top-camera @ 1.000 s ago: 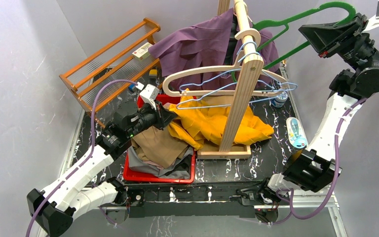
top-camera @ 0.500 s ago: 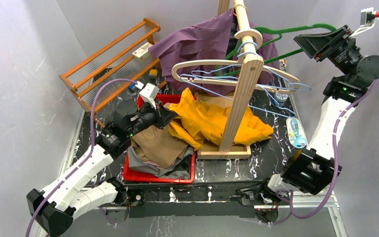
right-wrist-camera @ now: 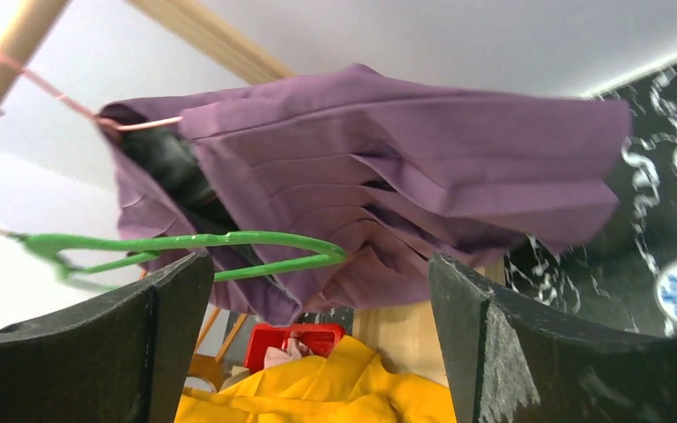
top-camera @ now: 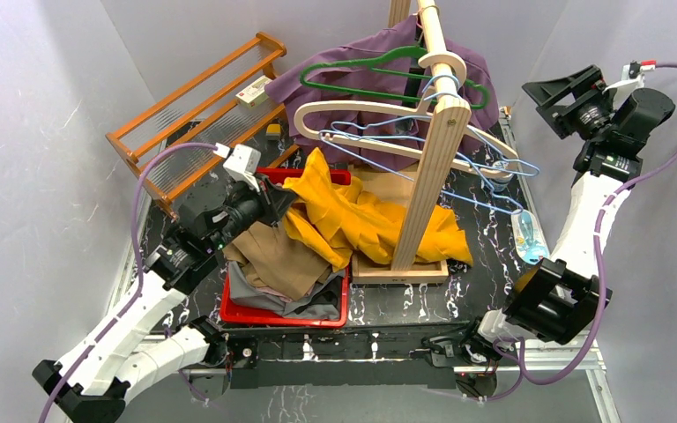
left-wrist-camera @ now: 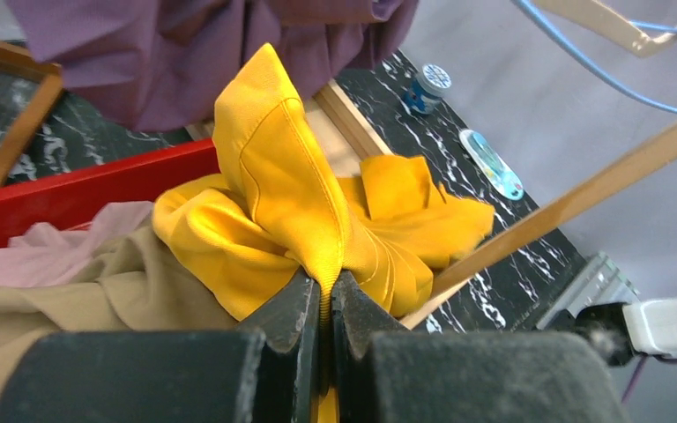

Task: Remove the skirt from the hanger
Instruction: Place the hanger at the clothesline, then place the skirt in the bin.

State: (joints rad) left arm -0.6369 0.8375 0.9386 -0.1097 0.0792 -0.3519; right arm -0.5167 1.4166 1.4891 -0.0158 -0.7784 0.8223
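The yellow skirt (top-camera: 370, 216) lies crumpled across the red bin (top-camera: 256, 313) and the base of the wooden rack (top-camera: 427, 176), off any hanger. My left gripper (top-camera: 284, 203) is shut on a fold of this skirt (left-wrist-camera: 291, 194), its jaws (left-wrist-camera: 327, 286) pinching the fabric. The bare green hanger (top-camera: 361, 62) hangs from the rack's peg in front of a purple garment (top-camera: 344, 79). My right gripper (top-camera: 551, 101) is raised at the right, open and holding nothing. In its wrist view the green hanger (right-wrist-camera: 229, 240) hangs ahead of the open jaws (right-wrist-camera: 317, 264).
A wooden hanger (top-camera: 353, 110) and blue wire hangers (top-camera: 494, 167) also hang on the rack. Tan and grey clothes fill the bin. An orange slatted shelf (top-camera: 194, 115) stands at the back left. A packaged item (top-camera: 529, 238) and a small bottle (top-camera: 500, 181) lie on the right.
My right gripper opened and let go of the green hanger, which swung left onto the rack. The right arm moved down. The left gripper pulled the skirt slightly left.
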